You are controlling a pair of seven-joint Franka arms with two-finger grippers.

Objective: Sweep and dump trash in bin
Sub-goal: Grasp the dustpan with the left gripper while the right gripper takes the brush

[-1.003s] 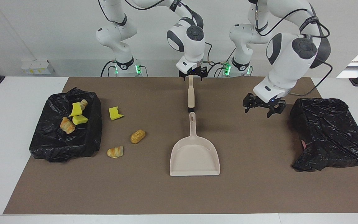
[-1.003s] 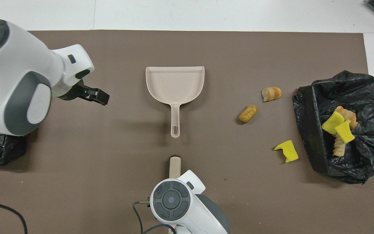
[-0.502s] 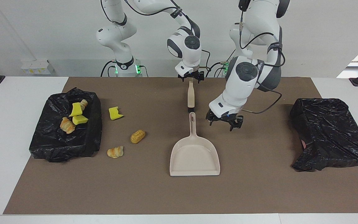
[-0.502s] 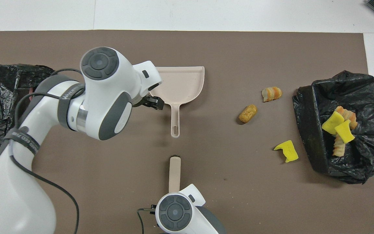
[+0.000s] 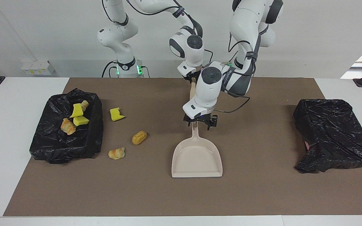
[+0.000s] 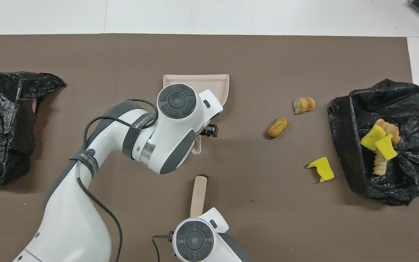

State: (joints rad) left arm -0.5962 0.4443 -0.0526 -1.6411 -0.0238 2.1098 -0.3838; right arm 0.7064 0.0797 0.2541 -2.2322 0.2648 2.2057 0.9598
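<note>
Three bits of trash lie on the mat: a yellow sponge chunk [image 5: 117,114] [image 6: 321,169], a bread roll [image 5: 139,137] [image 6: 278,127] and a croissant [image 5: 116,153] [image 6: 304,104]. Several more lie in the black-lined bin [image 5: 94,125] [image 6: 344,145] at the right arm's end. The beige dustpan [image 5: 196,157] [image 6: 220,82] lies mid-table. My left gripper [image 5: 200,123] [image 6: 204,133] is open, low over the dustpan handle's end, a finger on each side. My right gripper [image 5: 194,78] is shut on the beige brush [image 5: 192,91] [image 6: 198,191], nearer the robots than the dustpan.
A second black bag-covered bin [image 5: 331,135] [image 6: 2,120] sits at the left arm's end of the table. A brown mat [image 5: 262,194] covers the table's middle. The left arm's wrist hides part of the brush in the facing view.
My left arm has swung from beside the black bag at its end to the dustpan handle and come down. The right gripper has closed on the brush.
</note>
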